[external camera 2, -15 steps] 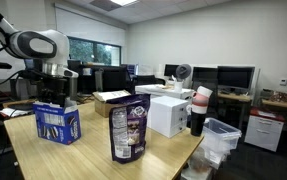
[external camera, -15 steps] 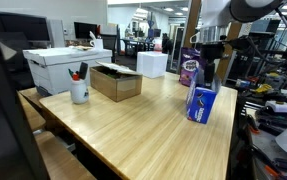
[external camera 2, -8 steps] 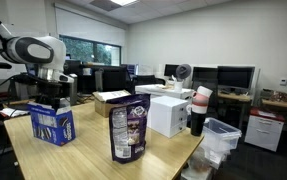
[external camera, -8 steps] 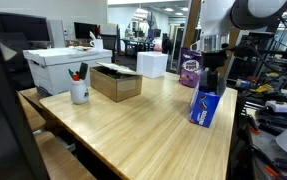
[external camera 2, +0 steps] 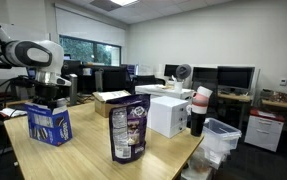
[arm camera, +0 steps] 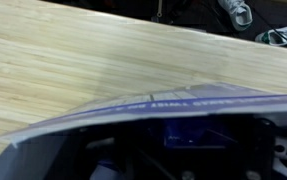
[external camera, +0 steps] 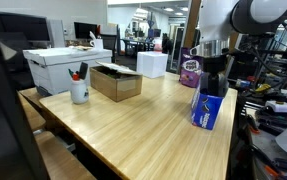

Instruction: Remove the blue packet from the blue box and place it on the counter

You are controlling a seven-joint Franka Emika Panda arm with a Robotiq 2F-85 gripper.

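One tall blue box, white print, upright on counter; gripper at its top, spread wide.

On the tall rectangular blue cardboard carton, white print. On the small glossy purplish-blue snack bag, white markings. Across the large light-wood tabletop, pale honey tone, fine straight grain. Unpatterned: the open brown cardboard box and the lidded white storage box.
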